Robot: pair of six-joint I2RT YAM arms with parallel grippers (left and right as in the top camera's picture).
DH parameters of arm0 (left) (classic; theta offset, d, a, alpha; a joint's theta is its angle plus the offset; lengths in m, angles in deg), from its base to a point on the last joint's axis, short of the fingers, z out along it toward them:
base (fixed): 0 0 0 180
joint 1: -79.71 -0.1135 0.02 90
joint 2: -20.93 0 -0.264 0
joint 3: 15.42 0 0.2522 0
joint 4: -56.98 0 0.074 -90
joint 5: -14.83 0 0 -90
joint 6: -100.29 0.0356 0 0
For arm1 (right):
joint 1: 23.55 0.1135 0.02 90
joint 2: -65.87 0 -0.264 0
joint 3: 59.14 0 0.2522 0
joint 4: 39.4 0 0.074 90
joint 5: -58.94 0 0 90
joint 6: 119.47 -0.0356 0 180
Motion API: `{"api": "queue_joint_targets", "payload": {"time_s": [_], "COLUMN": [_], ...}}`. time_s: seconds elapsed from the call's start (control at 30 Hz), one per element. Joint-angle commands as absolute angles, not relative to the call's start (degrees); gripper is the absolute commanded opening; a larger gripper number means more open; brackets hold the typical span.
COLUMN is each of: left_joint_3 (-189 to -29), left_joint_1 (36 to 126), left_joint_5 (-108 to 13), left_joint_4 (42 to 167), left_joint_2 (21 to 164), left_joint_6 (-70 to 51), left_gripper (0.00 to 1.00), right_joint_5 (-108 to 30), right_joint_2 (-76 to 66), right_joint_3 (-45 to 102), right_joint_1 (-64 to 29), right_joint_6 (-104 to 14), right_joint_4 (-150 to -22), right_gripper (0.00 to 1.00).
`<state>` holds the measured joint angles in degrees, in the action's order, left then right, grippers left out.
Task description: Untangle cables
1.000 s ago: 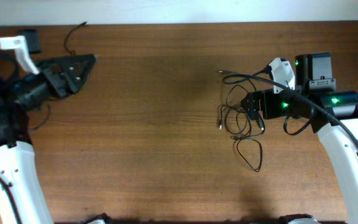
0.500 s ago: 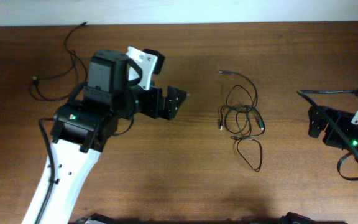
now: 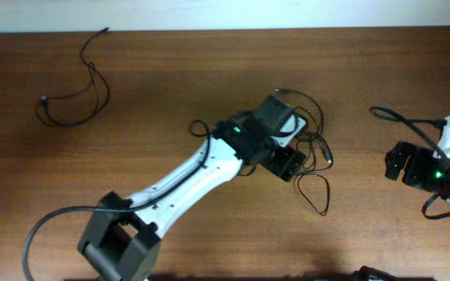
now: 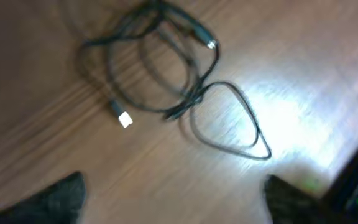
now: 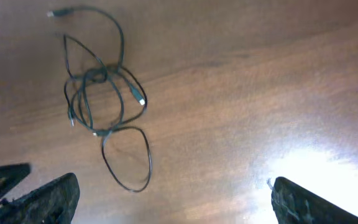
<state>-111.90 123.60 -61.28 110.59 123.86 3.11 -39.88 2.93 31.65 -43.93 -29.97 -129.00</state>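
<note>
A tangle of thin black cables (image 3: pixel 317 144) lies right of the table's middle, with one loop (image 3: pixel 324 204) trailing toward me. My left gripper (image 3: pixel 287 162) hovers over the tangle's left side and hides part of it. In the left wrist view the tangle (image 4: pixel 166 74) and its loop (image 4: pixel 232 124) lie ahead of the open, empty fingers (image 4: pixel 173 202). My right gripper (image 3: pixel 394 162) is open and empty, well right of the tangle. The right wrist view shows the tangle (image 5: pixel 98 93) far ahead of its fingers (image 5: pixel 173 199). A separate cable (image 3: pixel 98 86) lies alone at the far left.
The wooden table (image 3: pixel 170 94) ends at a pale wall along the back edge. My left arm (image 3: pixel 186 176) stretches diagonally from the front left to the middle. The right arm's thicker black cable (image 3: pixel 401 119) arches near the right edge.
My left arm has swung from the far left across the table to the tangle. My right arm has pulled back from the tangle to the right edge. The cables have not moved.
</note>
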Motion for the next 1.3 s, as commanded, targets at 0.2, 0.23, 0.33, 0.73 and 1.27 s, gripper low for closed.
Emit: {"api": "queue_joint_targets", "payload": {"time_s": [0.2, 0.23, 0.33, 0.73, 1.27], "left_joint_3": [-111.8, -111.8, -111.8, -111.8, -113.8], "left_joint_1": [126.4, 126.4, 126.4, 126.4, 113.2], "left_joint_5": [-61.5, -62.0, -66.4, -67.5, -63.6], "left_joint_4": [94.1, 92.9, 92.6, 90.9, 107.5], "left_joint_2": [135.2, 135.3, 135.4, 139.4, 107.2], "left_joint_6": [-20.7, -22.9, -27.7, -32.6, -14.7], "left_gripper": [0.52, 0.51, 0.43, 0.33, 0.0], "right_joint_5": [-39.4, -39.4, -39.4, -39.4, -84.8], "right_joint_2": [2.2, 2.2, 2.2, 2.2, -6.5], "right_joint_3": [32.0, 32.0, 32.0, 32.0, 30.0], "right_joint_1": [-44.2, -44.2, -44.2, -44.2, -44.2], "right_joint_6": [-30.4, -30.4, -30.4, -30.4, -30.4], "right_joint_4": [-129.8, -129.9, -130.2, -130.4, -132.3], "right_gripper": [0.98, 0.98, 0.98, 0.98, 0.63]}}
